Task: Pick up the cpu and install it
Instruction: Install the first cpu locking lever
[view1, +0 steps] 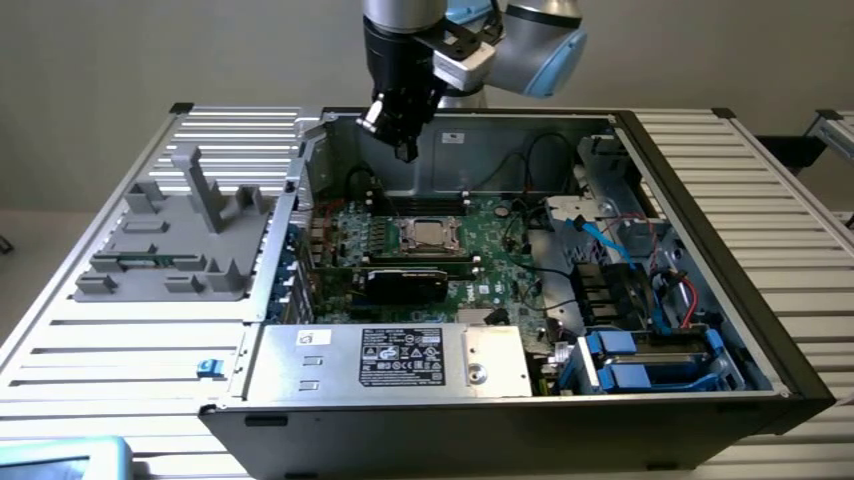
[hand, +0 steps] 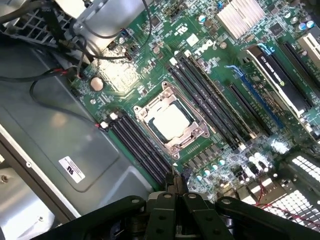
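Note:
The cpu (view1: 429, 234) lies flat inside the silver socket frame (view1: 403, 236) in the middle of the green motherboard, its silver top facing up. In the wrist view the cpu (hand: 170, 121) sits square within the metal socket frame (hand: 194, 133), whose frame stands open around it. My gripper (view1: 404, 150) hangs above the back of the open computer case, higher than the socket and a little toward the exterior view's left. Its dark fingers (hand: 176, 182) are shut together with nothing between them, well clear of the chip.
Black memory slots (hand: 207, 102) flank the socket. A black card (view1: 407, 281) lies in front of it, and a silver box with a white label (view1: 400, 360) fills the case front. Cables and blue drive bays (view1: 641, 360) crowd the exterior view's right. A grey fixture (view1: 174, 240) stands outside on the left.

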